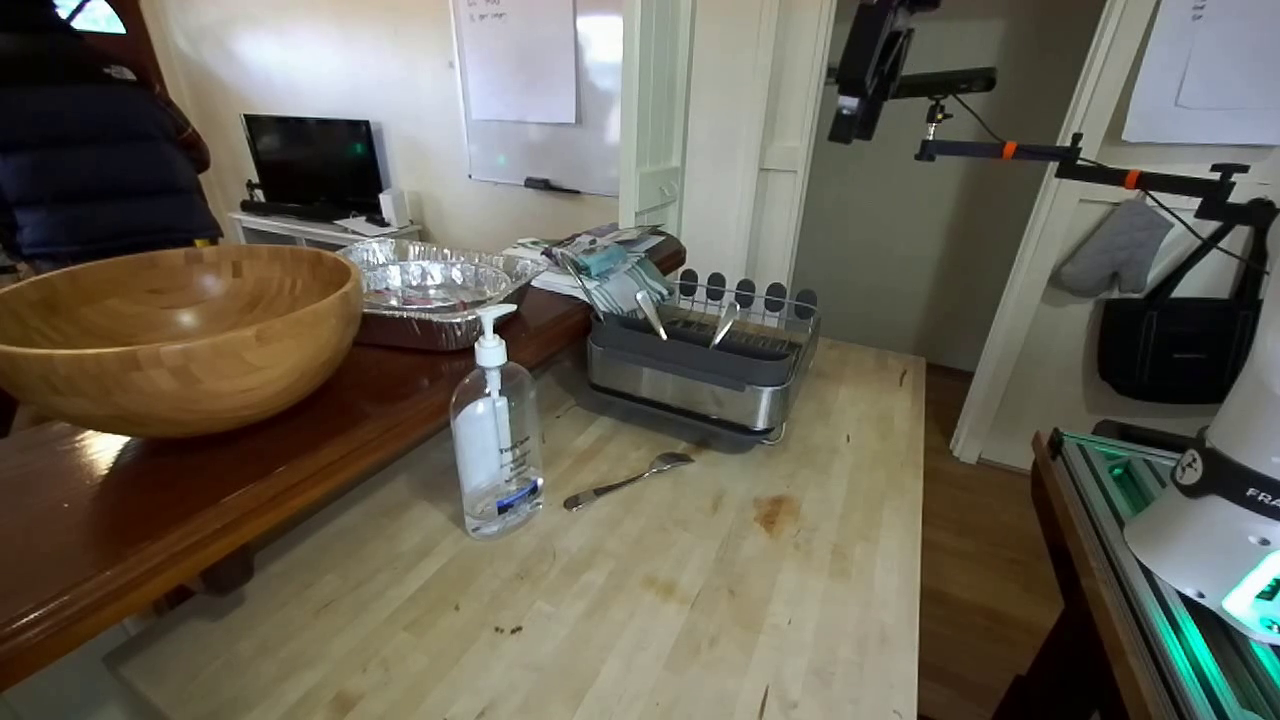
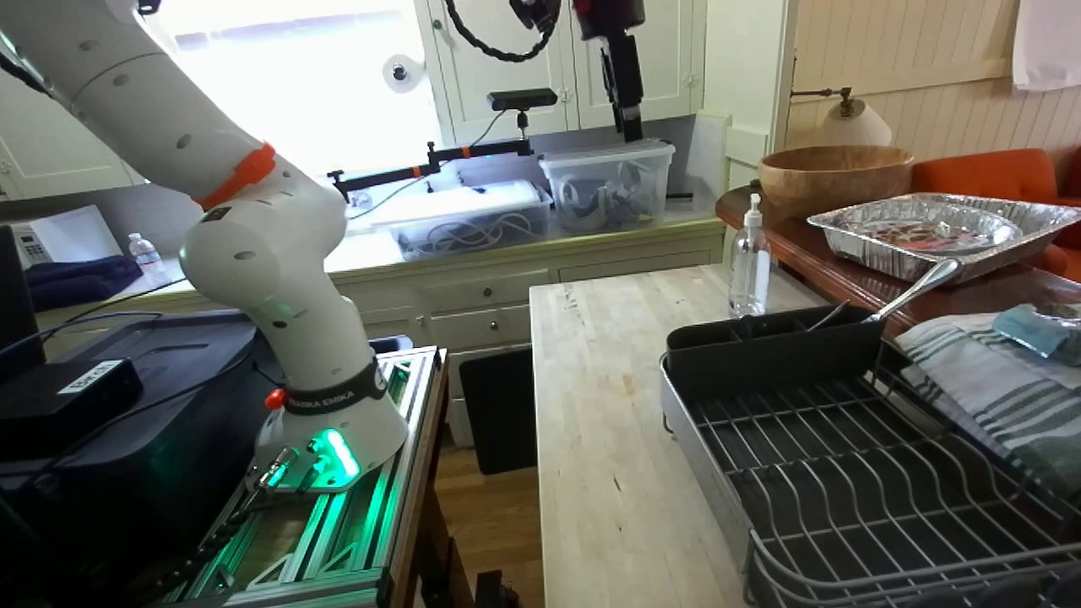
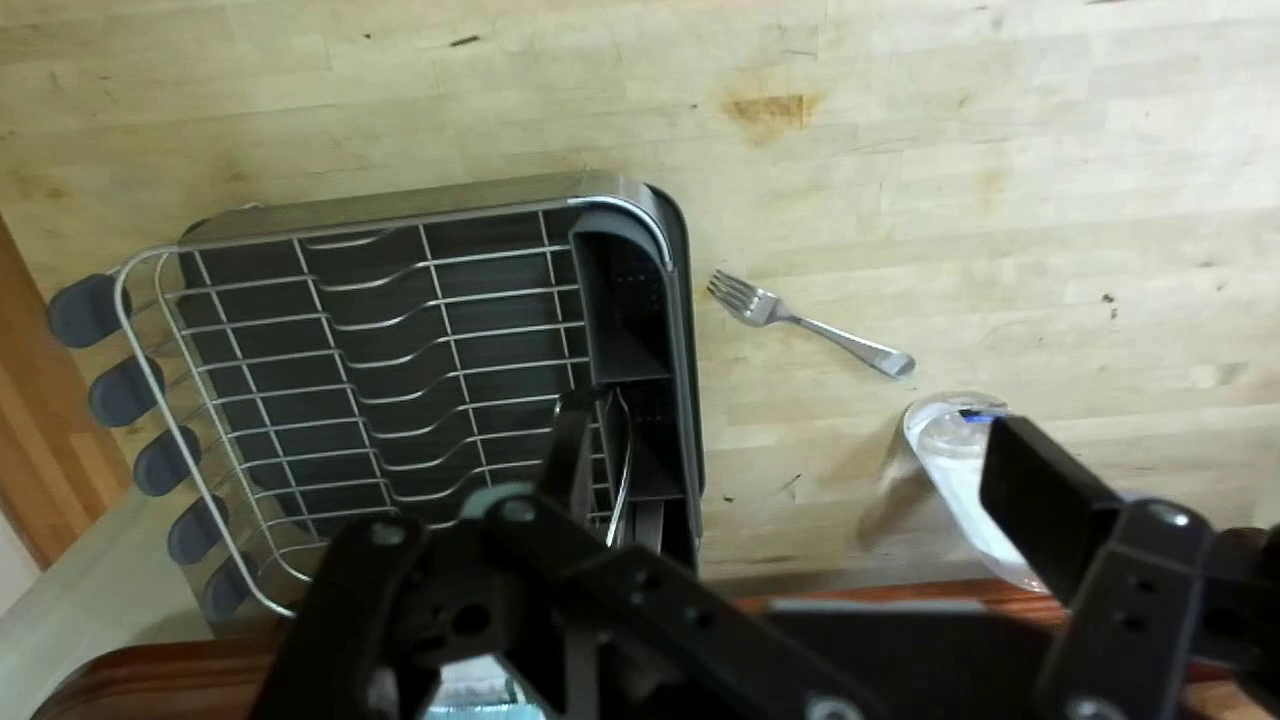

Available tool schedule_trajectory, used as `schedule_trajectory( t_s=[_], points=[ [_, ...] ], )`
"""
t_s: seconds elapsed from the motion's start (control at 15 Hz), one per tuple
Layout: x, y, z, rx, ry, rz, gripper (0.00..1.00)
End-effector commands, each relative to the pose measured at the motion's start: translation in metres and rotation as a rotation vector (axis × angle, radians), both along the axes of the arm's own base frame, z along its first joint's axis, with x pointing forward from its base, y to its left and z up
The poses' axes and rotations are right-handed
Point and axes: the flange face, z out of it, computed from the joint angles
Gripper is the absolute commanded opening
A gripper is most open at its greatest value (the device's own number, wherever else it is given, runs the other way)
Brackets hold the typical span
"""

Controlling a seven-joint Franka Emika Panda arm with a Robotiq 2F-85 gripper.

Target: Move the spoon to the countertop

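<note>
From the left in the wrist view, a dish rack [image 3: 400, 207] is standing on the pale bench [image 3: 1000, 230]. In the dark caddy [image 3: 635, 362] along its right end, silver utensils [image 3: 649, 522] are leaning, their lower ends hidden; I cannot tell whether the spoon is among them. The released hand [image 3: 790, 440] is hovering, fingers [image 3: 1045, 500] spread wide. A fork [image 3: 830, 332] is lying just beside the rack, and farther right a clear pump bottle [image 3: 960, 490] is standing.
</note>
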Motion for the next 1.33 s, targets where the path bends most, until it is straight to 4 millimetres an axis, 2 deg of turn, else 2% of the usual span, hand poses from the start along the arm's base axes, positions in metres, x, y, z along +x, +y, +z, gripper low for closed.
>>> schedule_trajectory(
  t_s=[0.0, 0.07, 0.13, 0.27, 0.6, 0.8, 1.0, 1.27],
  points=[
    [0.016, -0.015, -0.038, 0.018, -0.001, -0.041, 1.00],
    [0.019, -0.017, -0.044, 0.018, 0.007, -0.056, 1.00],
    [0.014, -0.012, -0.029, 0.011, 0.003, -0.028, 1.00],
    [0.019, -0.017, -0.041, 0.014, 0.019, -0.038, 1.00],
    [0.020, -0.017, -0.042, 0.014, 0.020, -0.042, 1.00],
    [0.027, -0.021, -0.059, 0.032, 0.005, -0.006, 1.00],
    [0.032, -0.023, -0.067, 0.077, -0.067, 0.030, 1.00],
    [0.043, -0.037, -0.085, 0.118, -0.173, 0.056, 1.00]
  ],
)
